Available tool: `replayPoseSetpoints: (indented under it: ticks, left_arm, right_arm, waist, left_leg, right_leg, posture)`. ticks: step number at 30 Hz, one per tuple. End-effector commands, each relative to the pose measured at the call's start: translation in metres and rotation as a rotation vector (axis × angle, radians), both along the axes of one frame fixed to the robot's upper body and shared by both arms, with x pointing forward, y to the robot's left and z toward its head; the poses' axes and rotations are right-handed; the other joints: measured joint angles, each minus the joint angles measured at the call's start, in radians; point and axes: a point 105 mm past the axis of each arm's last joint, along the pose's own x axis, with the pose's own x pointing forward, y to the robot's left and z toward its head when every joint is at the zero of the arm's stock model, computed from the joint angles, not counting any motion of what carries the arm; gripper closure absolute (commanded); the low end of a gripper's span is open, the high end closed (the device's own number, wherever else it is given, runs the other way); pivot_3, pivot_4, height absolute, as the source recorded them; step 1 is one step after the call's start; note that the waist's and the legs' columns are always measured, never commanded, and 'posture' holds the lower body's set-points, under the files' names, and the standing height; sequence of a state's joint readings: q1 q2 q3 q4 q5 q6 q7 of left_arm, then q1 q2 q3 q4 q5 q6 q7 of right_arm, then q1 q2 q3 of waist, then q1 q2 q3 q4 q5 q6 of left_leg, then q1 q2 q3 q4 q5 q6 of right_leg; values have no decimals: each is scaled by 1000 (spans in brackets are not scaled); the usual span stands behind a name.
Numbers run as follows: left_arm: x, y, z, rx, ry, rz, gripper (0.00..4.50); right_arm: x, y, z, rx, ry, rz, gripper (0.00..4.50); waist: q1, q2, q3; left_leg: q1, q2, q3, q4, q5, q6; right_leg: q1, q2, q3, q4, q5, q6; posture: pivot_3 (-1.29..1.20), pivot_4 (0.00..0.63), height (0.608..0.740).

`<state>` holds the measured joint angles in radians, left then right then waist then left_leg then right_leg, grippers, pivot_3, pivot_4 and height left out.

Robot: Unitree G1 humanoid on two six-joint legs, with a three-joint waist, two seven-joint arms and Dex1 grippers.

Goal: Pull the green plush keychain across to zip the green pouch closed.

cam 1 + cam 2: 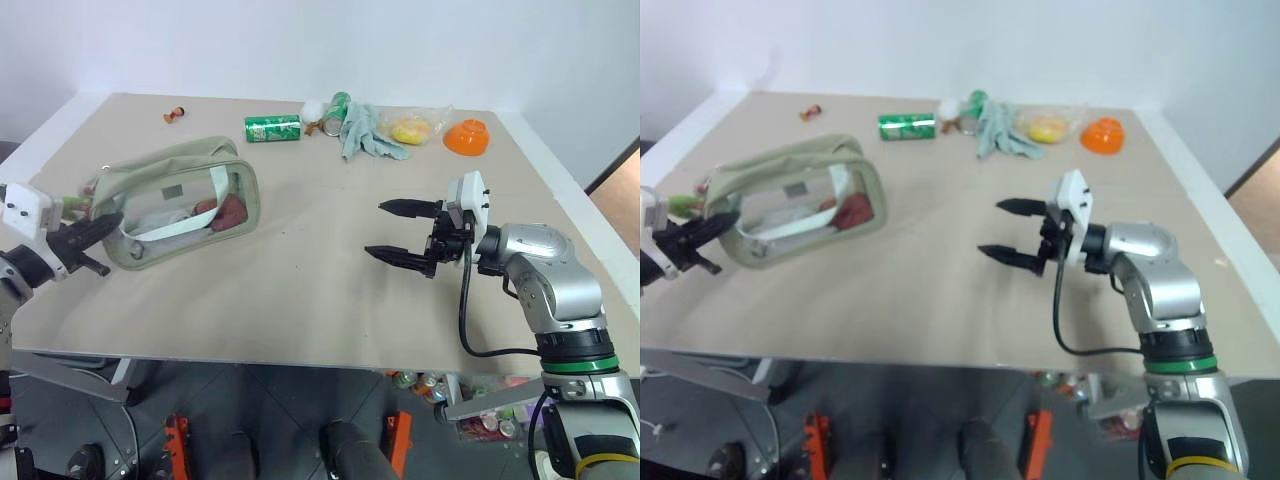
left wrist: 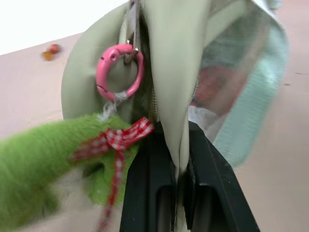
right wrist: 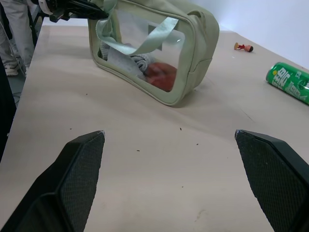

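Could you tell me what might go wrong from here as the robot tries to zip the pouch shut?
The left gripper has shut on the fabric edge of the green pouch, not on the green plush keychain hanging beside it, so a pull may drag the pouch rather than run the zipper. The right gripper hovers open, well clear of the pouch, so nothing braces it and it could slide or tip.

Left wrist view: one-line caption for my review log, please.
Left gripper shut on the green pouch fabric edge, green plush keychain hanging from a pink ring beside it.
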<state>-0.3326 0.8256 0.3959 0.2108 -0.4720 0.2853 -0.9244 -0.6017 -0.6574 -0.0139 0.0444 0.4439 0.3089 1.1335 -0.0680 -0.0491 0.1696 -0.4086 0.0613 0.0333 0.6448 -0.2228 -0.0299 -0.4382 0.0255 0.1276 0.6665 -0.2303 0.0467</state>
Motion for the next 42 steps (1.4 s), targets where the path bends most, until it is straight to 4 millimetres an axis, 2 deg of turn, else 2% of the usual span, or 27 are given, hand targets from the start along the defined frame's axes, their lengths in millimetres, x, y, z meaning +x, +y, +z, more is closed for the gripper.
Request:
replayPoseSetpoints:
  ticks: [1,6,12,16,20,24,32,38,42]
  left_arm:
    - [0,-35,19,-9,-55,-162,4457]
    - [-2,-75,31,-46,-83,-309,4457]
    - [-15,-117,29,-83,-57,-477,4457]
    - [-29,-137,24,-74,-6,-594,4457]
    - [-31,-143,15,-39,30,-623,4457]
    - [-23,-148,7,0,37,-611,4457]
    - [-17,-166,1,52,39,-667,4457]
    - [-17,-160,-7,137,63,-672,4457]
    - [-12,-157,1,122,45,-660,4457]
  right_arm:
    - [0,-7,15,-4,-60,-13,0]
    - [0,-9,15,-13,-66,-15,0]
    - [1,-12,17,-14,-76,-25,0]
    - [1,-15,17,-13,-82,-38,0]
    - [3,-20,20,-6,-87,-60,0]
    - [0,-28,20,-7,-77,-80,0]
    - [-14,-41,17,-25,-37,-119,0]
    - [-27,-37,14,-4,-11,-120,0]
    - [-34,-26,18,10,-12,-91,0]
  waist:
    - [1,0,0]
    - [4,0,0]
    - [-4,0,0]
    - [-5,1,0]
    - [-6,1,1]
    - [-5,1,1]
    - [9,1,1]
    - [17,2,1]
    - [17,2,1]
  left_leg:
    - [0,0,0,0,0,0]
    - [-2,-1,-1,3,0,0]
    - [-3,0,-3,2,0,0]
    - [-3,0,-5,2,0,0]
    - [-2,0,-5,2,0,0]
    - [-3,0,-5,5,0,0]
    - [-3,-2,-6,9,0,0]
    - [-2,-1,-6,9,0,0]
    - [-2,-1,-6,9,0,0]
  right_leg:
    - [0,0,0,0,0,0]
    - [0,0,0,0,0,1]
    - [-1,1,-1,1,1,0]
    - [-1,2,-2,1,1,0]
    - [0,2,-2,1,1,0]
    - [0,2,-2,1,0,1]
    - [3,1,-2,1,0,3]
    - [3,1,-2,1,1,4]
    - [3,2,-2,1,1,3]
  posture:
    - [0,150,740]
    - [0,150,740]
    - [0,150,740]
    - [0,150,740]
    - [0,150,740]
    - [0,150,740]
    - [0,150,740]
    - [0,150,740]
    - [0,150,740]
